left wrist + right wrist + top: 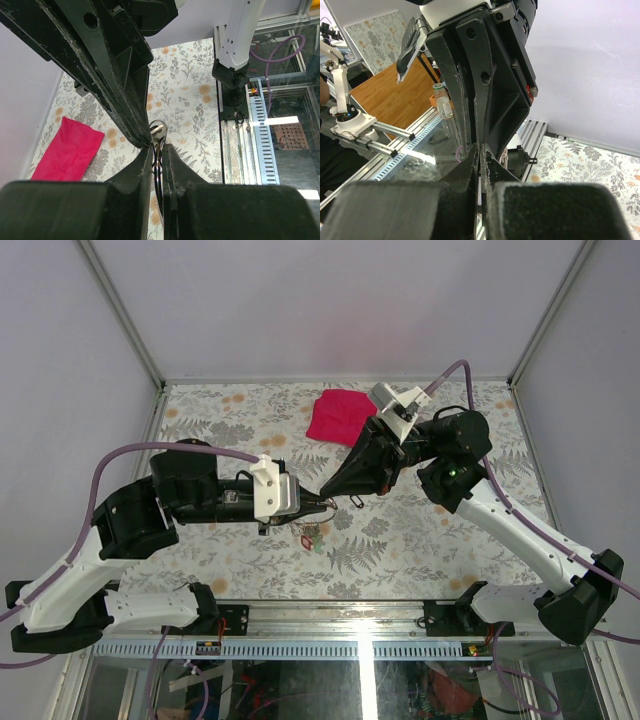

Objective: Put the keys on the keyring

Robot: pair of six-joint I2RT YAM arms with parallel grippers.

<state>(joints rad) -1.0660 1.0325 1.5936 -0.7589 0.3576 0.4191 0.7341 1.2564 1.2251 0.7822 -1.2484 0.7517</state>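
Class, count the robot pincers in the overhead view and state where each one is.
2. The left pincer reaches in from the left, the right pincer from the right; their tips meet mid-table at the keyring.

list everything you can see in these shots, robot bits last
keyring: one, silver, pinched between the left fingertips, off the table
keys: small bunch, count unclear, silver with coloured tags, hanging from the keyring, off the table
red cloth: one, red, far part of the table
table: one, grey and orange floral cover
left gripper: one, black, shut on the keyring
right gripper: one, black, shut, tip meeting the left one
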